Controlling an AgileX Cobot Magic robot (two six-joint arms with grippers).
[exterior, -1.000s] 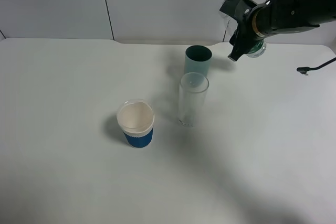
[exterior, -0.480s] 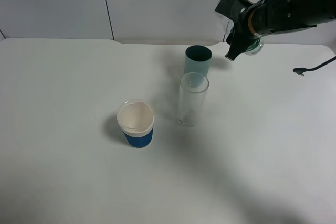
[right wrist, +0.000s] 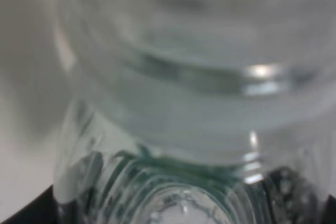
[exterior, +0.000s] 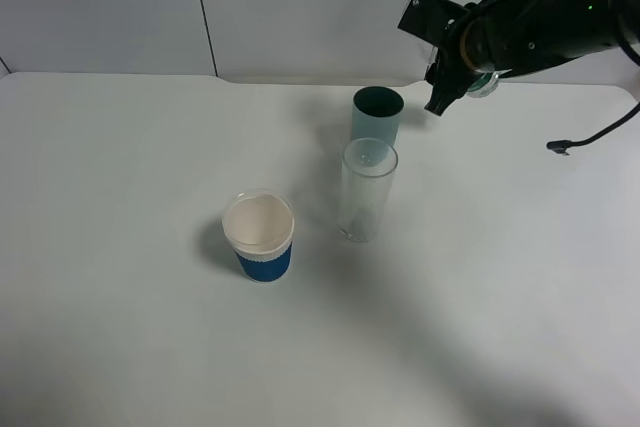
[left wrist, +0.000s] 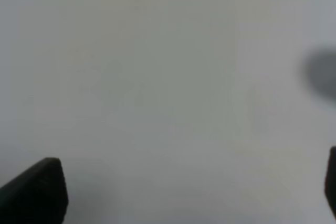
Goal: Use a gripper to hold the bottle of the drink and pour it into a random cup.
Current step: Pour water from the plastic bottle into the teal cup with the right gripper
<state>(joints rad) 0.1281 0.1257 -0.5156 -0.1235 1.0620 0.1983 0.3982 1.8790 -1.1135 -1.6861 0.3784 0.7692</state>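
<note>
Bottle gripped above table
Right gripper clamps bottle near teal cup; left gripper spread wide.

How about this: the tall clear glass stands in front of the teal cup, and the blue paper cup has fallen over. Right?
Not quite: the blue-sleeved white paper cup stands upright, as the exterior high view shows. The tall clear glass tumbler does stand in front of the plain teal cylindrical cup.

bottle: blurred, cut by edges | mostly hid behind R pincer | L pincer tips cut off
</note>
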